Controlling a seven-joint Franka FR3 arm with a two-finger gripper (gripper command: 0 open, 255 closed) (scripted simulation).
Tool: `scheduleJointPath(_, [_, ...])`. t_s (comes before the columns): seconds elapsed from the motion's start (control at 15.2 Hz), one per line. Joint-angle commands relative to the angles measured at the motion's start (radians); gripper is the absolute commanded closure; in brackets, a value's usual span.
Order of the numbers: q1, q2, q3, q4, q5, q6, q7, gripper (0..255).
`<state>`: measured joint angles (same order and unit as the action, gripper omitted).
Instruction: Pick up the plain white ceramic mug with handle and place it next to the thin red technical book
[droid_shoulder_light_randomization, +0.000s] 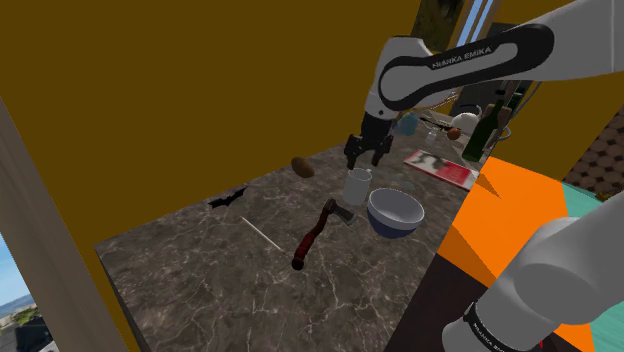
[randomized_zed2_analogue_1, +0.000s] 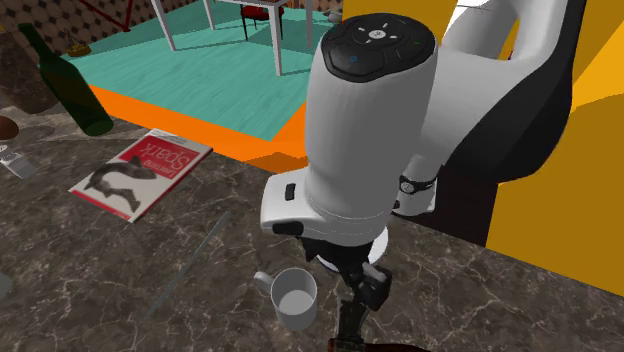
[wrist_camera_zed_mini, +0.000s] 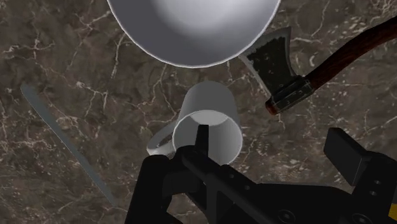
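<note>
On the dark marbled counter (droid_shoulder_light_randomization: 200, 270), the bowl (droid_shoulder_light_randomization: 395, 212) nearest the stand is empty. Just beside it the white mug (droid_shoulder_light_randomization: 357, 186) stands upright, also empty. The gripper (droid_shoulder_light_randomization: 366, 153) hovers above the mug, fingers spread apart. Farther back, well apart, lies the red book (droid_shoulder_light_randomization: 442, 167), then a dark green bottle (droid_shoulder_light_randomization: 478, 135).
</note>
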<state>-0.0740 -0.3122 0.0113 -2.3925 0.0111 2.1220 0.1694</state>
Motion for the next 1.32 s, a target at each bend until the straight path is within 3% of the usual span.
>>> scheduleJointPath(0.0, [-0.012,0.075,-0.004,0.027,-0.017,0.062,0.007,0])
scheduleJointPath(0.13, [-0.019,0.141,-0.005,0.059,-0.032,0.108,0.019,0])
scheduleJointPath(0.59, [-0.020,0.198,-0.006,0.018,-0.034,0.205,0.021,0])
scheduleJointPath(1.19, [-0.020,0.203,-0.006,0.015,-0.035,0.213,0.021,0])
scheduleJointPath(1.25, [-0.020,0.203,-0.006,0.015,-0.035,0.213,0.021,255])
